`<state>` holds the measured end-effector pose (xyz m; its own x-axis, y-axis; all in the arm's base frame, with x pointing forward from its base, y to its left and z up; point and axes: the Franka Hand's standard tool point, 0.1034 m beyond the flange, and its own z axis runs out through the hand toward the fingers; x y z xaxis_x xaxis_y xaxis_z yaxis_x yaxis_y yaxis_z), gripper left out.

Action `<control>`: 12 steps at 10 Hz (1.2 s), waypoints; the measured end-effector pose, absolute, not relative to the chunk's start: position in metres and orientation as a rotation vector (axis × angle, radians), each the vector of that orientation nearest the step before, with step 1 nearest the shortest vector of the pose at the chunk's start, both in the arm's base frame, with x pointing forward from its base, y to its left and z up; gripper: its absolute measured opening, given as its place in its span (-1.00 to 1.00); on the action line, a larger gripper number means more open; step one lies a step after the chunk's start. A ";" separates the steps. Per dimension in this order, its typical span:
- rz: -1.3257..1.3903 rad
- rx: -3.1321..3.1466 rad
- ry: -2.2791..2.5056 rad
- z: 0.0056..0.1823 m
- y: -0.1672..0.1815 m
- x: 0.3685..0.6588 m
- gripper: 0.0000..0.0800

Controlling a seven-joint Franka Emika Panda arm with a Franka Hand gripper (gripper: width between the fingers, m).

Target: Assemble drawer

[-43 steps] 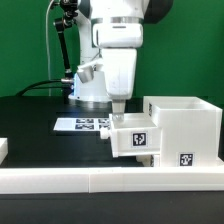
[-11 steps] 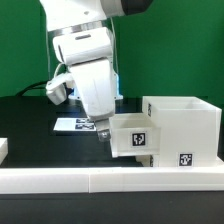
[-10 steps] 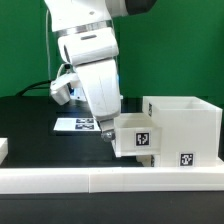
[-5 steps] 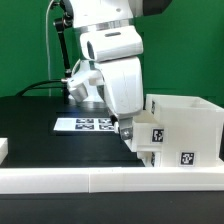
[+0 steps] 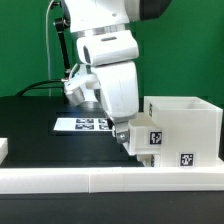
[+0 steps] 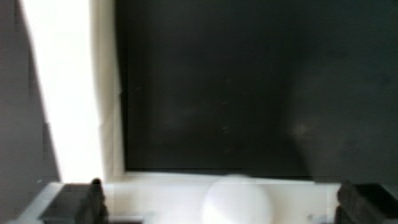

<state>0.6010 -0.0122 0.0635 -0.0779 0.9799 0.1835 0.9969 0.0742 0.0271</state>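
The drawer's large white housing (image 5: 186, 124) stands at the exterior view's right, an open-top box with a tag low on its front. A small white tray (image 5: 149, 141) with a tag sits partly inside the housing's side, and only its outer end sticks out. My gripper (image 5: 122, 136) hangs right at that outer end, on the exterior view's left of it. In the wrist view the tray's white end (image 6: 231, 192) lies between the two dark fingertips (image 6: 75, 202), which stand wide apart. My gripper (image 6: 222, 205) is open, and the frames do not show whether it touches the tray.
The marker board (image 5: 82, 124) lies flat on the black table behind the gripper. A white rim (image 5: 100, 178) runs along the table's front edge. A white part (image 5: 3, 148) shows at the far left edge. A white wall (image 6: 71, 90) runs along one side of the wrist view.
The arm swung toward the exterior view's right and the small tray slid with it further into the housing. In the last half second the gripper eased slightly back to the left.
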 end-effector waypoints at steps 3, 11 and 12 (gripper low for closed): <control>-0.210 -2.054 -2.199 0.057 -0.015 0.593 0.62; -0.207 -2.100 -2.140 0.058 0.027 0.595 0.62; -0.205 -2.101 -2.138 0.059 0.028 0.594 0.62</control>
